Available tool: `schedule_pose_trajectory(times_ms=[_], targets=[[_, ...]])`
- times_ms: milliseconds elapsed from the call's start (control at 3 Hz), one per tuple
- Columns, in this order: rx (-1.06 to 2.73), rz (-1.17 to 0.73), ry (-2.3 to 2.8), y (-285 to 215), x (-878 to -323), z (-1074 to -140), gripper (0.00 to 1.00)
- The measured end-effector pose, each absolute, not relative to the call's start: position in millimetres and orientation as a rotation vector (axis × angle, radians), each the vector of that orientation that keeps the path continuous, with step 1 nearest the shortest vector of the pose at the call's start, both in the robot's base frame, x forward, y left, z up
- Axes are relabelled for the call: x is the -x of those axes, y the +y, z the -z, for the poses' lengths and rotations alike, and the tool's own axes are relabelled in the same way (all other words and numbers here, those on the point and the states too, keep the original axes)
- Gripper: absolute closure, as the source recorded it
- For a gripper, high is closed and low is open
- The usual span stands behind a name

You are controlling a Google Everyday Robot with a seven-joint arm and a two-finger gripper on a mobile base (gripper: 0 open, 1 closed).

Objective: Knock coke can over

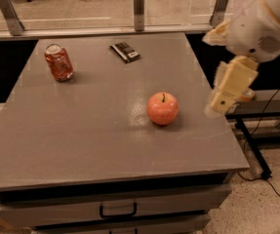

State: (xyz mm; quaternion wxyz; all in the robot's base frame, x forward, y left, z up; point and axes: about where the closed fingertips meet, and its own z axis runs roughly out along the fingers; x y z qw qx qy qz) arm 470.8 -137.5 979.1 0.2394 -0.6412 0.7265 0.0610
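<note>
I am judging this to be the very start of the reach: my hand point(230, 87) is hanging to the right of the apple point(162, 108), out past the side edge of the bench point(81, 140) and raised above it, touching nothing. The hand is wide apart. The coke can point(58, 62) is sitting well apart from the apple, far to its left and further back, with nothing against it. It is standing upright, its long axis running vertically and its silver top pointing up. The next move, as I am reading it, is calling for a long sweep leftward behind the apple, passing in front of the dark packet point(125, 52) that is lying behind and left of the apple, then a sideways push high on the can's wall so that it is tipping rather than sliding.
</note>
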Motion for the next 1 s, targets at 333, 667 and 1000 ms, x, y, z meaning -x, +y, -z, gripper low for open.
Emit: schedule_pose_trajectory(times_ms=[333, 667, 1000], targets=[[1.765, -0.347, 1.817, -74, -485, -966, 0.0], [1.698, -0.484, 1.747, -19, -503, -979, 0.0], [1.698, -0.484, 1.747, -18, -503, -979, 0.0]])
